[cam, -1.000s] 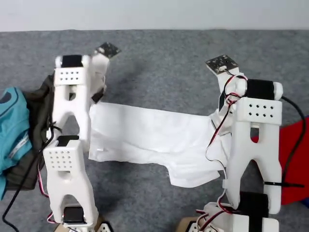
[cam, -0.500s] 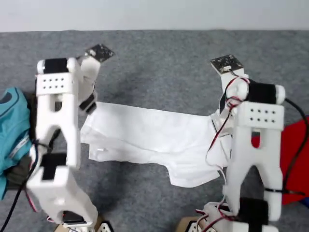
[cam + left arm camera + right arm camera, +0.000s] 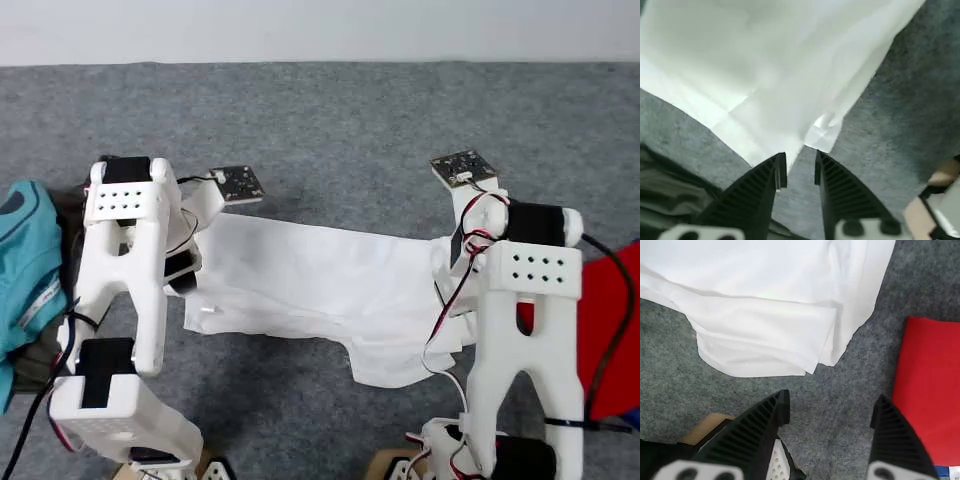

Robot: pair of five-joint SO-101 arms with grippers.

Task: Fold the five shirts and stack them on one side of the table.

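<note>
A white shirt [image 3: 320,280] lies spread and rumpled across the middle of the grey table. My left arm [image 3: 125,260] stands over the shirt's left edge. In the left wrist view my left gripper [image 3: 796,170] hangs at the white shirt's [image 3: 765,60] edge, its fingers a narrow gap apart with the tip of the shirt's corner reaching between them. My right arm [image 3: 525,300] stands at the shirt's right end. My right gripper [image 3: 832,407] is wide open over bare table, between the white shirt's [image 3: 765,305] edge and a red shirt [image 3: 930,385].
A teal shirt [image 3: 25,260] lies on a dark olive one [image 3: 70,205] at the table's left edge. The red shirt [image 3: 610,320] lies at the right edge. The grey table [image 3: 330,130] stretches bare beyond the white shirt to a pale wall.
My left arm swung out to the left, then came back nearer and lower at the white shirt's left edge, which shifted with it. My right arm drew back slightly toward the front.
</note>
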